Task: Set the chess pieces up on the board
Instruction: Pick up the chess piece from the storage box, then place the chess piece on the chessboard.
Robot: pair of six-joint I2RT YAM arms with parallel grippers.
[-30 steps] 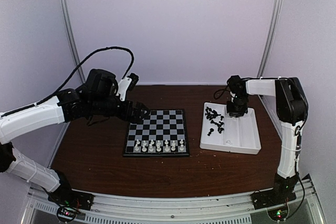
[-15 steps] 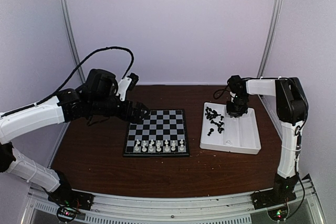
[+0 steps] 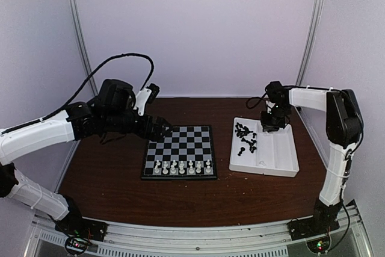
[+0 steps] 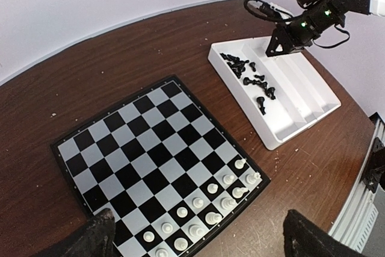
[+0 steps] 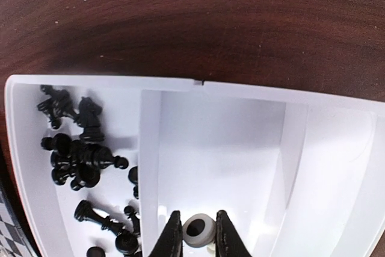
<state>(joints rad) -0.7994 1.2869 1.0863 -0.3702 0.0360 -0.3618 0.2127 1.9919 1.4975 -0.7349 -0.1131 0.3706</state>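
The board [image 3: 180, 151] lies mid-table, with white chess pieces [image 3: 182, 167] in two rows along its near edge; they also show in the left wrist view [image 4: 210, 203]. Black chess pieces [image 3: 245, 135] lie heaped in the left compartment of the white tray [image 3: 283, 164], seen too in the right wrist view [image 5: 78, 154]. My right gripper [image 5: 195, 233] is shut on a white chess piece [image 5: 198, 229], its round base facing the camera, above the tray's middle compartment. My left gripper [image 4: 198, 242] is open and empty, hovering over the board's far-left corner [image 3: 161, 129].
The tray's right compartments hold nothing I can see apart from a small white piece [image 3: 263, 162] near its front. The brown table [image 3: 108, 173] ends at a metal rail in front. Pale walls and upright posts stand behind.
My right gripper has lifted and shifted slightly back-right over the tray with the white piece in it. The left arm has not moved.
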